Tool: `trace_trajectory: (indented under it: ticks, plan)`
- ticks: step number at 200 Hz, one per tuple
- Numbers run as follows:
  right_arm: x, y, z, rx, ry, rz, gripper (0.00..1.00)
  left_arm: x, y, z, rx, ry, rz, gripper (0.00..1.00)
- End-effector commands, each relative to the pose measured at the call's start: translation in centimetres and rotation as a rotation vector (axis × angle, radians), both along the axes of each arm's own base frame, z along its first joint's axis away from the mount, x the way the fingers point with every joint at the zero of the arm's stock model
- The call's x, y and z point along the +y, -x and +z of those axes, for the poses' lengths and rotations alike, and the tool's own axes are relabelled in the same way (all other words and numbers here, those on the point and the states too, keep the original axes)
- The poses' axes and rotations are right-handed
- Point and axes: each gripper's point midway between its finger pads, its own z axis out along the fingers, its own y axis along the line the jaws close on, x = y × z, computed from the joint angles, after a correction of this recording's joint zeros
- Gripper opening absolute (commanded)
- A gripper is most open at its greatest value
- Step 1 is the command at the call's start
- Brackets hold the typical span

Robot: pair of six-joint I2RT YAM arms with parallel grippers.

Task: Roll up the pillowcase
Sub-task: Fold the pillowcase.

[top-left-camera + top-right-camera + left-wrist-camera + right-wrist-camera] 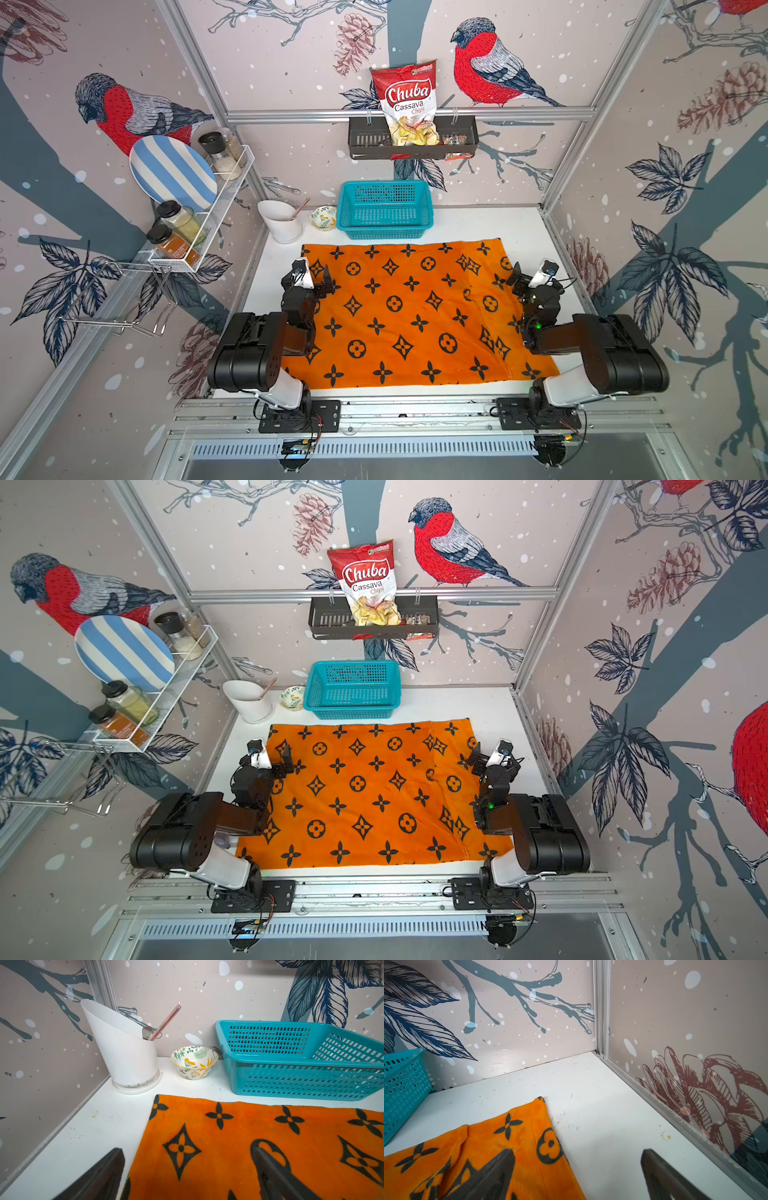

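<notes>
Left wrist view crops the dark jaws, but both pairs gape wide, empty. Fuzzy orange pillowcase [411, 316] lies spread on the white tabletop [528, 230], side edges hidden under the arms [253, 353].

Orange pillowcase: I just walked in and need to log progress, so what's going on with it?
The pillowcase lies spread out on the white table, not rolled yet. The left gripper hangs open over its left edge and the right gripper hangs open over its right edge. Neither holds any fabric.
</notes>
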Motion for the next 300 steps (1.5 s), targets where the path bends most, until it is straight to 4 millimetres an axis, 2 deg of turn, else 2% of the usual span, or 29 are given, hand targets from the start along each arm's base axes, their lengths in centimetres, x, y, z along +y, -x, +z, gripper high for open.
trace_trajectory:
  ticks: [1,106,127,146,165,185,196,217,238,254,300]
  plan:
    - [-0.2,0.0,0.3,-0.012,0.005,-0.014,1.00,0.0,-0.1,0.3,-0.011,-0.014,0.009,0.99]
    - [-0.2,-0.1,0.4,-0.012,0.003,-0.011,1.00,-0.1,-0.1,0.3,-0.011,-0.007,-0.002,0.99]
    - [-0.5,0.1,1.2,-0.036,0.017,-0.050,1.00,1.3,0.1,1.0,-0.020,0.010,0.075,0.96]
    - [-0.3,-0.9,2.6,0.023,0.058,-0.102,1.00,2.9,-0.1,2.3,0.011,0.027,0.178,0.97]
    - [-0.1,-2.0,4.0,0.076,0.018,-0.123,1.00,4.7,-0.5,4.9,0.040,0.103,0.295,0.97]
    - [-0.1,-1.7,6.1,0.008,-0.104,-0.106,1.00,4.8,-0.3,8.5,0.015,0.206,0.314,0.97]
    - [0.3,-1.3,8.0,-0.066,-0.215,-0.036,1.00,4.8,0.4,10.0,-0.012,0.270,0.323,0.97]
    - [0.1,-0.4,10.4,-0.152,-0.349,0.035,1.00,4.6,1.4,11.4,-0.056,0.346,0.272,0.97]
    - [-0.3,-0.1,11.7,-0.190,-0.391,0.052,1.00,4.7,1.2,10.9,0.014,0.339,0.286,0.97]
    - [-0.2,-0.6,12.1,-0.177,-0.387,0.059,0.99,4.7,0.5,9.6,0.105,0.316,0.298,0.97]
    - [0.3,-3.9,8.7,0.025,-0.399,0.058,1.00,5.0,-2.1,5.0,0.307,0.264,0.332,0.97]
